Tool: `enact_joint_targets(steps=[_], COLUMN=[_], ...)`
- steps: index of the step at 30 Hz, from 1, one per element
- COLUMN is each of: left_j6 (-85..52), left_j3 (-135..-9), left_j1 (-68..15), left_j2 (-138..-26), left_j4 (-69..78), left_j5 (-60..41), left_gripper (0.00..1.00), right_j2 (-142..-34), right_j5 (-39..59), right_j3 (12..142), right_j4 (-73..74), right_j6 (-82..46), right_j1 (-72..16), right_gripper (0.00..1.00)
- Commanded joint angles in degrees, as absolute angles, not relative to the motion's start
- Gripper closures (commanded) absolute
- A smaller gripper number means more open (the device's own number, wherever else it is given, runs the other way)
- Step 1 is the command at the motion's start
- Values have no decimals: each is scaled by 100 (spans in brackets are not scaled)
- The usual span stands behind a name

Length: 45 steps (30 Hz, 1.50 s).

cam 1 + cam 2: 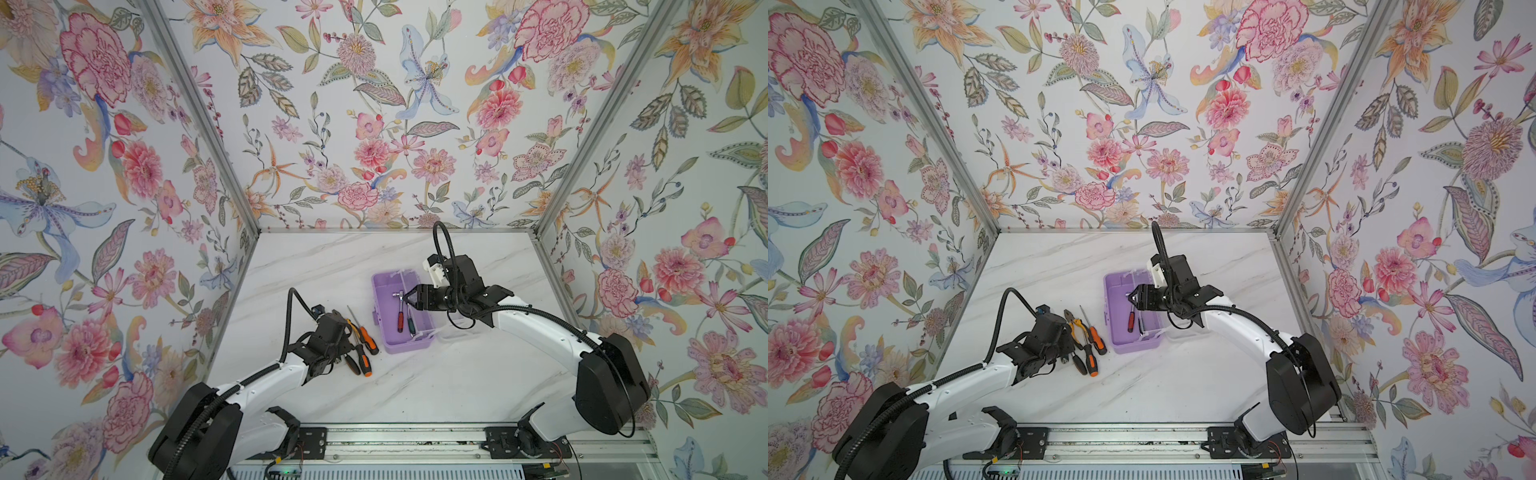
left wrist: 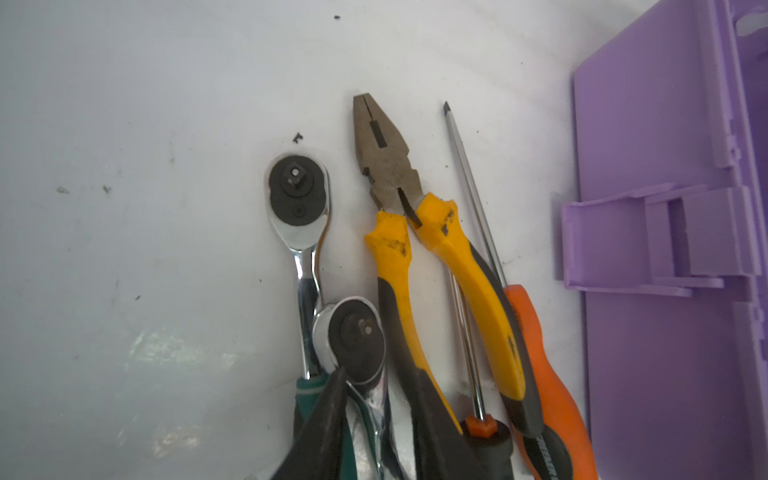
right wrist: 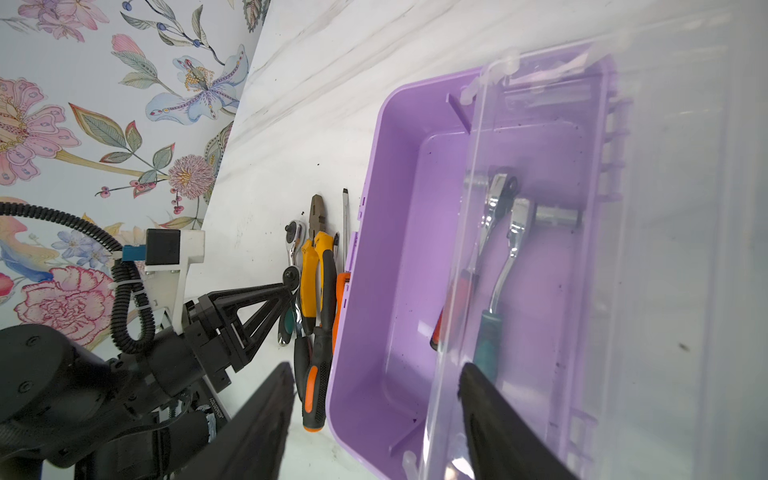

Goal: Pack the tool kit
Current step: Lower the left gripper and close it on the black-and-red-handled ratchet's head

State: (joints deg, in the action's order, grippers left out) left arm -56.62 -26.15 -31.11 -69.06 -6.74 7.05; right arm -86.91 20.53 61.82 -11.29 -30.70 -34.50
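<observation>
So the left pincer is nearly together around a ratchet, can't tell if it's actually gripping. The right pincer hangs apart, empty, over the open box mid tabletop. Pliers and screwdrivers are at its 9 o'clock. Marble-look top, floral walls.

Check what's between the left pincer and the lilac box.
Yellow-handled pliers and orange-black screwdrivers lie side by side between left pincer and lilac box. Clearest in the left wrist view; both top views agree.

White-shelled arms, black joints, black claws, ribbed black cables
</observation>
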Motion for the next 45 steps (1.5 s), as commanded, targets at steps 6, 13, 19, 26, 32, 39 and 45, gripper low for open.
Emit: enact_joint_targets(steps=[6, 13, 19, 26, 32, 39, 45], left_j6=[-5801, -5740, -5723, -5842, -5845, -5801, -5757], left_j3=[-2566, -2726, -2809, -2779, -2834, -2888, -2978], left_j1=[-3087, -3126, -3234, -3344, -3357, -3350, -3354], left_j2=[-7074, -7292, -7467, -7623, -7808, -7897, -7423], left_j4=[-539, -838, -1077, -944, -865, -817, -1143], left_j5=[482, 573, 824, 843, 841, 894, 1028], left_gripper=[71, 73, 73, 75, 78, 96, 100], right_j2=[-8878, -8962, -8978, -8967, -8958, -8950, -8938], right_j5=[2266, 2373, 2458, 2516, 2549, 2531, 2487], right_j3=[6181, 6118, 6014, 5891, 5802, 5749, 5709], right_j4=[-1015, -906, -770, -672, -597, -589, -576], right_j6=[-3089, -3117, -3155, -3160, -3155, -3146, -3155], right_j1=[-3285, -3243, -3192, -3138, -3078, -3018, -3022], right_gripper=[36, 36, 36, 37, 37, 37, 36])
